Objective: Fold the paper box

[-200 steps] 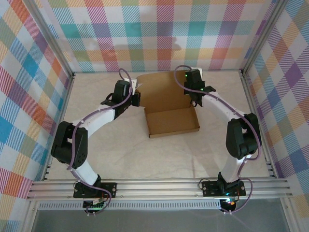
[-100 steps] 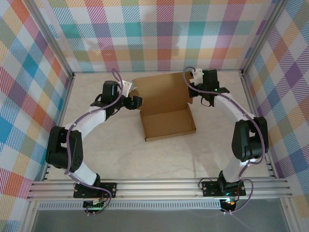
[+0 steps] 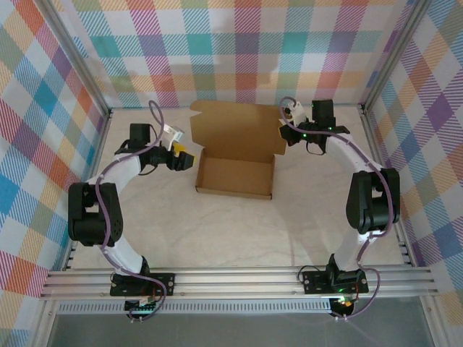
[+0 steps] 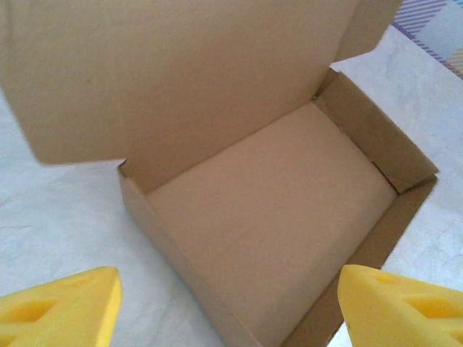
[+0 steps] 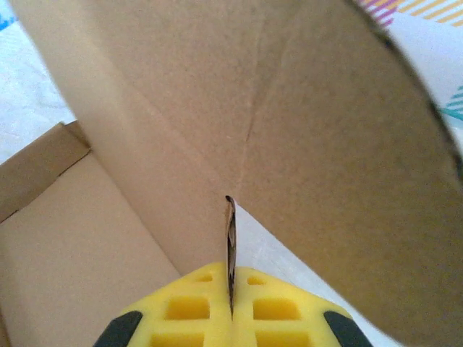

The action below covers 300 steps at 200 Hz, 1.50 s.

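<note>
Left fingers [image 4: 59,312]: spread wide, holding nothing. Paper box [image 4: 275,217] just ahead of them, its near corner between two yellow tips, not touching. Probably moving to grip box.

Box sits mid-desk [image 3: 217,238]. Tray [image 3: 235,176] walls already up. Lid [image 3: 235,129] raised behind tray, not yet closed.

Right fingers [image 5: 206,307]: pinched tight on thin cardboard edge where lid meets its side flap, with tray floor below and left of them. Grip likely keeps lid upright and steadies box for next fold.
</note>
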Available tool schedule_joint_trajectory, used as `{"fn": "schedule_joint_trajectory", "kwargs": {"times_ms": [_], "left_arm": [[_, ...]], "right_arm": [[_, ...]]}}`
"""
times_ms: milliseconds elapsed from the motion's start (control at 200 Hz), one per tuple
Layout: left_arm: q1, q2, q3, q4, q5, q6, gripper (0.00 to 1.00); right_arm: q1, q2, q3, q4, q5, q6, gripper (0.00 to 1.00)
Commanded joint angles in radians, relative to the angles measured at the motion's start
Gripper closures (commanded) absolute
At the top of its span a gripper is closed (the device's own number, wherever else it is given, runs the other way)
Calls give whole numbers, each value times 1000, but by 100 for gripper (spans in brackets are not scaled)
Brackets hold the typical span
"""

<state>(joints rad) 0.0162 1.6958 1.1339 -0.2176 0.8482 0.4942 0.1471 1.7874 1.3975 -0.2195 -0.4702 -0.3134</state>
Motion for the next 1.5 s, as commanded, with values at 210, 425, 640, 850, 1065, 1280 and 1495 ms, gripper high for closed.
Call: {"fn": "schedule_joint_trajectory", "kwargs": {"times_ms": [210, 425, 640, 850, 1065, 1280, 1495], "left_arm": [[55, 96, 99, 38, 34, 56, 22], [62, 163, 216, -40, 56, 106, 22], [62, 235, 329, -118, 122, 118, 22], [34, 326, 484, -306, 209, 273, 26], [6, 435, 683, -600, 308, 481, 40], [-24, 434, 684, -625, 289, 506, 59], [-28, 426, 681, -620, 258, 488, 86]], "right_arm": [[-22, 9, 59, -149, -303, -291, 100], [-57, 46, 127, -311, -425, -488, 100], [-97, 68, 172, -389, -505, -575, 100], [-102, 101, 230, -506, -536, -656, 100], [-102, 109, 248, -569, -543, -686, 100], [-101, 112, 248, -574, -530, -684, 100], [-101, 112, 251, -566, -510, -669, 100]]}}
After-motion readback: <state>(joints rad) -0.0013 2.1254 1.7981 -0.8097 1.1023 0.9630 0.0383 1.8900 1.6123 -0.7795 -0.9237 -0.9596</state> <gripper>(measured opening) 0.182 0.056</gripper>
